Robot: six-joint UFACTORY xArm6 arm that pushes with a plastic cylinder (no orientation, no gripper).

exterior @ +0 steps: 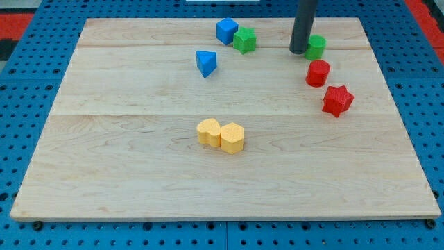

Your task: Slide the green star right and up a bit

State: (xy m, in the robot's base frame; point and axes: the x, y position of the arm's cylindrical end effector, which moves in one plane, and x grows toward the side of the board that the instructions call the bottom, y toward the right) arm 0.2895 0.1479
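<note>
The green star (244, 39) lies near the view's top, just right of centre, touching or almost touching a blue cube (226, 30) on its upper left. My tip (299, 51) is the lower end of the dark rod, well to the right of the star. It stands right beside the left side of a green cylinder (316, 46). There is a gap of bare wood between the star and my tip.
A blue triangular block (206, 62) lies below and left of the star. A red cylinder (318, 72) and a red star (337, 100) lie below the green cylinder. Two yellow blocks (220, 134) sit together mid-board. The wooden board (139, 160) rests on blue pegboard.
</note>
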